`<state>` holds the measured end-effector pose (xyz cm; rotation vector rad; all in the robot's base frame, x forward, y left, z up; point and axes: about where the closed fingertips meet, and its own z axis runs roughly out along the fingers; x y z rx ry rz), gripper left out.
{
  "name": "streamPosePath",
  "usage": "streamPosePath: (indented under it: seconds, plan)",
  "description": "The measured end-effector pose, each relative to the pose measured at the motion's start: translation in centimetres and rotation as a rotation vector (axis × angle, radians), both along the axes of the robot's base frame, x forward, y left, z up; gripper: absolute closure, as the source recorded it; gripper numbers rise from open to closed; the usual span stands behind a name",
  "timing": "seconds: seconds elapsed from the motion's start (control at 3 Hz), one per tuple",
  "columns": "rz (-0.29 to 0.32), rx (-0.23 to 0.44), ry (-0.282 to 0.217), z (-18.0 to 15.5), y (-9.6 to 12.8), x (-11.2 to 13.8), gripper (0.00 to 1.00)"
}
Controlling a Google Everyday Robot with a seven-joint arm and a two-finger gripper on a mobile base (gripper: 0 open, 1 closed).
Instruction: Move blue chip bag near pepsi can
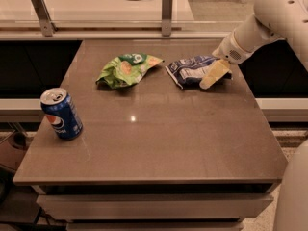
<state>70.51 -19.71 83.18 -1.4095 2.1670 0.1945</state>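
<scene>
The blue chip bag (190, 69), crumpled navy foil with white print, lies at the back right of the table (159, 143). My gripper (214, 74) is at the bag's right end, reaching in from the right and lying over its edge. The white arm (262, 23) comes down from the upper right. The pepsi can (61, 113), blue with a silver top, stands upright near the table's left edge, far from the bag.
A light green chip bag (126, 69) lies just left of the blue bag. A raised counter with metal posts (166, 8) runs behind the table. The robot's white body (293, 196) fills the lower right corner.
</scene>
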Motion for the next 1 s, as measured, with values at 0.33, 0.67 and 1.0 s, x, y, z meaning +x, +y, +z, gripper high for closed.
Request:
streamPosePath:
  seconds: [0.33, 0.67, 1.0]
  plan:
    - [0.003, 0.001, 0.005, -0.31, 0.20, 0.05, 0.42]
    - [0.006, 0.001, 0.009, -0.60, 0.38, 0.10, 0.65]
    - [0.007, 0.001, 0.010, -0.54, 0.43, 0.11, 0.87]
